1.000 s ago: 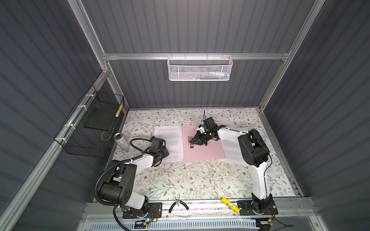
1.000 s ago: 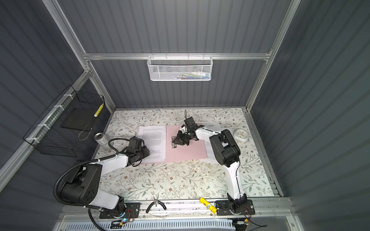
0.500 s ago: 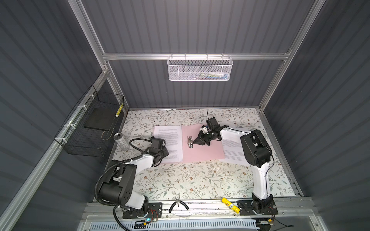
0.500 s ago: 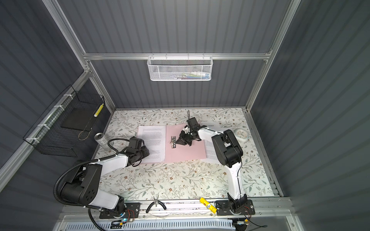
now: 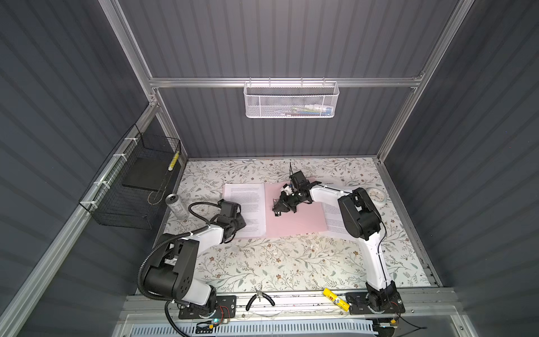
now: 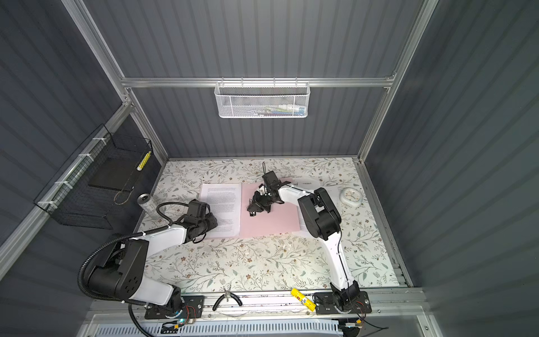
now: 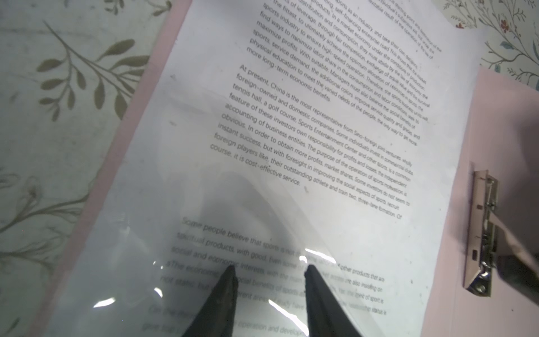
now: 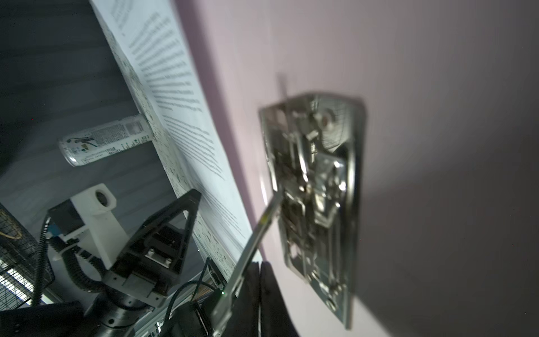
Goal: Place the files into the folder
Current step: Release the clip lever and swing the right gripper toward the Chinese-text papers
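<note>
The pink folder lies open and flat on the table. One printed sheet of the files covers its left half. Another sheet lies at its right edge, partly under my right arm. My left gripper is open, fingertips resting on the left sheet's near corner. My right gripper is shut at the metal clip on the spine. The clip's raised lever lies against the outside of one finger, not between the fingers.
A drink can stands left of the folder. A white clock lies at the far right. A black wire basket hangs on the left wall and a white mesh basket on the back rail. Pliers and a yellow tube lie on the front rail.
My right gripper drew back a little from the clip, shut its jaws and came in beside the clip again. The left arm has not moved.
</note>
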`<action>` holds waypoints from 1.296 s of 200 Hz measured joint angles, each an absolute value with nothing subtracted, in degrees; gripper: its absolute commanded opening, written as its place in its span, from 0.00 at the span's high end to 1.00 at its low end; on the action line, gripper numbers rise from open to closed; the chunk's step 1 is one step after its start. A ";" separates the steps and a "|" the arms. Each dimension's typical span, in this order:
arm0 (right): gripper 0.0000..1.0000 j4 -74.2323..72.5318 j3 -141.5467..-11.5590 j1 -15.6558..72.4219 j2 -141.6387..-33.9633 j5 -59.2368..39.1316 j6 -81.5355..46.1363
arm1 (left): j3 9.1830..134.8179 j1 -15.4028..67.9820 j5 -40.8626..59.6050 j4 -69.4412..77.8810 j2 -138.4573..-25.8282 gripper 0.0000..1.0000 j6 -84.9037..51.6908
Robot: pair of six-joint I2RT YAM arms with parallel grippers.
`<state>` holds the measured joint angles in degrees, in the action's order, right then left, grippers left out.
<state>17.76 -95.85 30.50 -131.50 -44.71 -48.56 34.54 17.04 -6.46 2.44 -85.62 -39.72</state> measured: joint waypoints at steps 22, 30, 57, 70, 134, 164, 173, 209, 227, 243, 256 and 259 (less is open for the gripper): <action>0.91 18.83 -104.49 29.69 -134.65 -44.66 -48.62 | 34.54 17.04 -6.46 2.44 -85.62 0.58 -39.72; 0.91 19.51 -107.63 29.34 -135.96 -44.51 -48.58 | 34.54 17.04 -6.46 2.44 -85.62 0.58 -39.70; 0.90 23.64 -118.76 28.32 -141.14 -43.83 -47.70 | 34.54 17.04 -6.44 2.42 -85.62 0.58 -39.72; 0.90 25.47 -122.74 27.83 -142.78 -43.48 -47.03 | 34.54 17.04 -6.46 2.42 -85.62 0.58 -39.72; 0.50 24.32 -116.51 26.39 -134.65 -43.42 -42.54 | 35.14 16.99 -6.48 1.17 -85.62 0.59 -39.70; 0.25 21.08 -108.51 26.15 -125.16 -41.06 -38.13 | 36.99 16.75 -7.44 -7.94 -82.48 0.57 -38.44; 0.18 20.56 -106.89 26.09 -122.63 -39.83 -37.21 | 38.00 16.67 -8.16 -11.68 -80.05 0.56 -37.43; 0.04 16.69 -99.31 24.53 -113.45 -36.84 -32.93 | 48.86 16.67 -11.44 -20.27 -71.55 0.52 -32.49; 0.01 14.48 -93.54 23.22 -108.81 -34.35 -30.63 | 54.98 16.67 -12.29 -21.23 -70.74 0.51 -30.09; 0.01 14.17 -89.93 22.15 -105.71 -31.51 -28.51 | 57.87 16.67 -12.14 -20.56 -70.72 0.51 -28.18; 0.01 13.96 -87.44 21.15 -103.37 -29.52 -27.81 | 58.22 16.67 -11.31 -19.46 -70.74 0.51 -27.05; 0.01 13.96 -86.80 20.84 -102.78 -29.15 -27.81 | 58.22 16.67 -10.98 -19.27 -70.78 0.51 -26.87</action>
